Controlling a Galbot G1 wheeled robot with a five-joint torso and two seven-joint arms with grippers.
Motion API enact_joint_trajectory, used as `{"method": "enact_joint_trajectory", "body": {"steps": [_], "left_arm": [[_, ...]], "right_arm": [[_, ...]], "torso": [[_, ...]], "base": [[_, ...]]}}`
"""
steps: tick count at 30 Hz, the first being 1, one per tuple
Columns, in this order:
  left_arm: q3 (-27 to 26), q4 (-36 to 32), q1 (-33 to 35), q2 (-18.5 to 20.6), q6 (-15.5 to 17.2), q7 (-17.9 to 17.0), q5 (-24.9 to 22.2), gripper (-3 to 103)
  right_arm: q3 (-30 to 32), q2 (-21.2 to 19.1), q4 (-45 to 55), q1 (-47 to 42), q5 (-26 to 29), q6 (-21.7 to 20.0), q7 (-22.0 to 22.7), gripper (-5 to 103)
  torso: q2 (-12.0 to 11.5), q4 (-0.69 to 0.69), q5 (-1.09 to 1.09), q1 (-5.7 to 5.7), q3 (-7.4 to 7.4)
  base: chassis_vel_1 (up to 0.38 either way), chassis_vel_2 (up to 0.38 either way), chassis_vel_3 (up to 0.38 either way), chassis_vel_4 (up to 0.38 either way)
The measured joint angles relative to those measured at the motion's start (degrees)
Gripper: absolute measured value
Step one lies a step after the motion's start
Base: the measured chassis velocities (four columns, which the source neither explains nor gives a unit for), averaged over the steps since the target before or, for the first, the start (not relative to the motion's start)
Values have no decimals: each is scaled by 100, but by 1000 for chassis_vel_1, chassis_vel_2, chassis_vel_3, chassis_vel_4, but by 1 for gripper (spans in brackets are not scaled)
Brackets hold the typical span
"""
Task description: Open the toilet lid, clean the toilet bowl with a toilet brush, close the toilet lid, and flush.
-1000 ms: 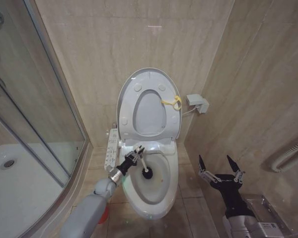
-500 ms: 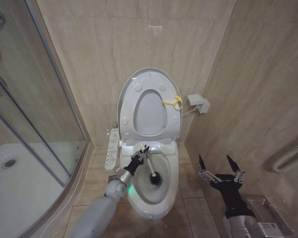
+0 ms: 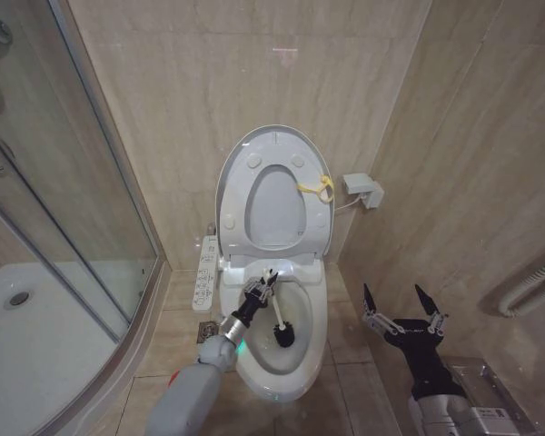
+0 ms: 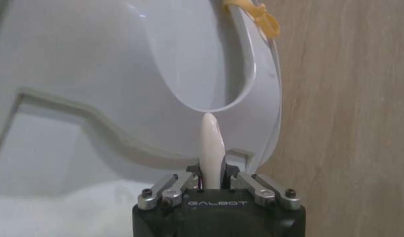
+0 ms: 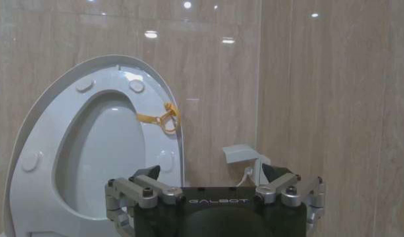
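Change: brush head has moved from the bowl's rear middle a second ago toward the front, a little right and slightly deeper; by my reading, scrubbing is under way, with lid closing and flushing not yet done.
Left tool: over the rear left of the toilet bowl, clenched on the white handle of the toilet brush.
Brush position: handle slants down from the tool; black bristle head sits low inside the bowl, near its centre.
Toilet lid: raised upright against the wall, yellow loop at its rim.
Right tool: parked beside the bowl to the right, fingers spread, holding nothing.
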Motion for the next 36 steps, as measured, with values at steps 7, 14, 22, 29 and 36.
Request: {"method": "enact_joint_trajectory", "body": {"steps": [7, 14, 22, 29, 36], "left_arm": [[32, 359, -230, -556, -696, -586, 460, 21], [260, -208, 135, -261, -241, -717, -411, 21], [214, -1430, 1105, 425, 161, -696, -782, 21], [72, -2209, 1839, 682, 356, -893, -876, 21], [-259, -2721, 2596, 657, 470, -1084, -1173, 21]], "right_arm": [[0, 0, 0, 0, 0, 0, 0, 100], [1, 0, 0, 0, 0, 0, 0, 100], [0, 0, 0, 0, 0, 0, 0, 100], [0, 0, 0, 0, 0, 0, 0, 100], [0, 0, 0, 0, 0, 0, 0, 100]], "torso": [[-1, -1, 0, 1, 1], [-2, 0, -2, 1, 1], [-1, 2, -2, 1, 0], [-2, 1, -1, 1, 0], [-1, 1, -1, 1, 0]], "base": [[0, 0, 0, 0], [0, 0, 0, 0], [0, 0, 0, 0], [0, 0, 0, 0], [0, 0, 0, 0]]}}
